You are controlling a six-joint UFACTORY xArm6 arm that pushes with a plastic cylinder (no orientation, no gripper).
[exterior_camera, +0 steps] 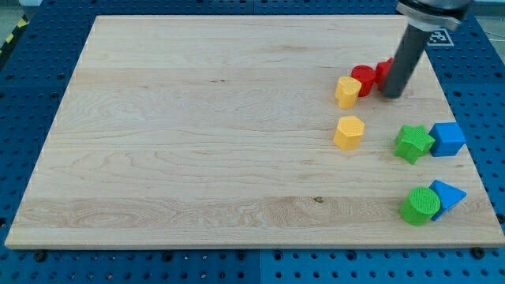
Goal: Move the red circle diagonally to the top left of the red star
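Observation:
The red circle [364,79] sits at the view's upper right, touching a yellow block [347,91] on its lower left. The red star [383,72] lies just right of the red circle and is mostly hidden behind my rod. My tip [392,95] rests on the board directly right of the red circle, at the red star's lower edge.
A yellow hexagon [349,132] lies below the yellow block. A green star [413,143] and a blue cube [448,139] sit side by side at the right. A green circle [420,206] and a blue triangle [447,193] sit at the lower right. The wooden board [197,142] has its right edge close by.

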